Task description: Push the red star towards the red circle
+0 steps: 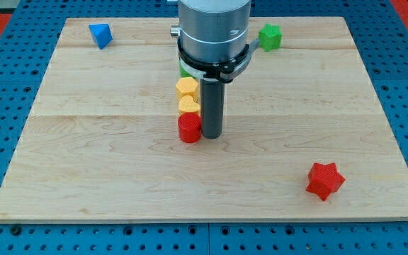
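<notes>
The red star (325,180) lies near the view's bottom right on the wooden board (105,163). The red circle (188,129) sits near the board's middle. My tip (212,134) rests on the board right beside the red circle, on its right side, touching or nearly touching it. The star is far to the right of and below my tip.
A yellow heart and, above it, a yellow hexagon stand in a column just above the red circle. A green block (185,70) is partly hidden behind the arm. A green block (269,37) lies at the top right, a blue block (100,35) at the top left.
</notes>
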